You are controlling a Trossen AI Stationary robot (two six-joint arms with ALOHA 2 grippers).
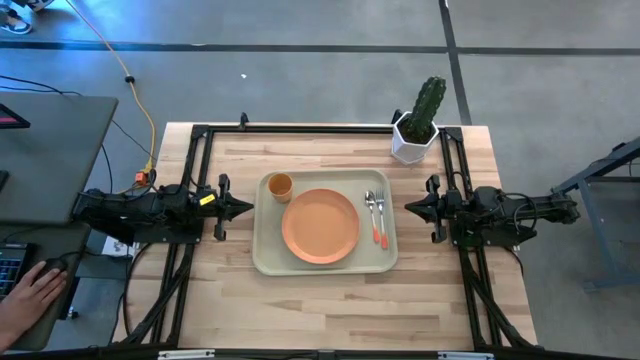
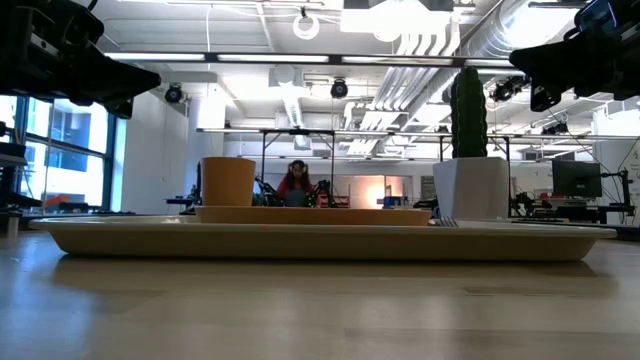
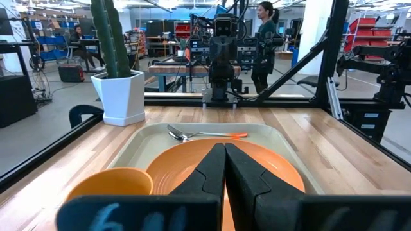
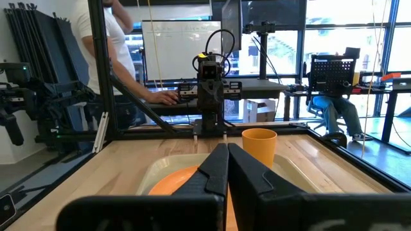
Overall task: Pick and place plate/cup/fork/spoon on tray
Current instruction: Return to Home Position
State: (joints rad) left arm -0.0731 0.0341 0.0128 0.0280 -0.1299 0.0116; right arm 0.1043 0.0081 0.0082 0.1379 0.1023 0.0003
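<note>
The cream tray (image 1: pixel 266 262) lies mid-table. On it rest the orange plate (image 1: pixel 320 226) in the middle, the orange cup (image 1: pixel 280 186) upright at the far left corner, and the fork (image 1: pixel 381 216) and spoon (image 1: pixel 371 210) side by side along the right rim. The cup (image 4: pixel 259 146) and plate (image 3: pixel 186 167) show in the wrist views too. My left gripper (image 1: pixel 250 208) is shut and empty, held above the table just left of the tray. My right gripper (image 1: pixel 408 208) is shut and empty, just right of the tray.
A white pot with a green cactus (image 1: pixel 418 125) stands at the table's far right, beyond the tray. Black frame rails (image 1: pixel 200 160) run along the table's left, right and far sides. A person's hand (image 1: pixel 30 295) rests off the table at the left. Bare wood lies in front of the tray.
</note>
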